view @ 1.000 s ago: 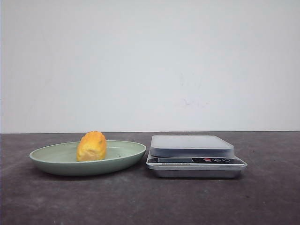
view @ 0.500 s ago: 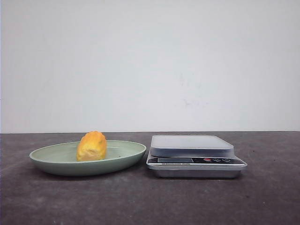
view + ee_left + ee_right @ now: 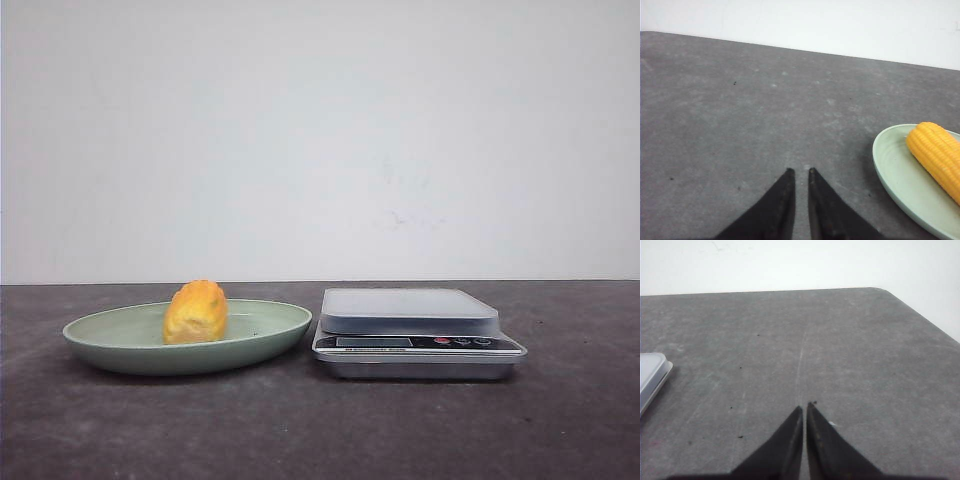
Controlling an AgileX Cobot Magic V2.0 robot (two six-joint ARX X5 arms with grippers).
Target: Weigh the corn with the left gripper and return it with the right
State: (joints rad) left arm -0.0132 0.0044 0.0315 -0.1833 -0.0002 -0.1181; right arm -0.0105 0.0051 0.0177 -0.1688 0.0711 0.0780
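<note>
Corn (image 3: 196, 312) on green plate (image 3: 120, 345); left gripper (image 3: 800, 172) and right gripper (image 3: 804, 406) fingers pressed together, empty.

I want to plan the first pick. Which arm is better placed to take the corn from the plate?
Left. Its wrist view shows the corn on the green plate close beside the left gripper. The right gripper sees only bare table and a corner of the scale.
</note>
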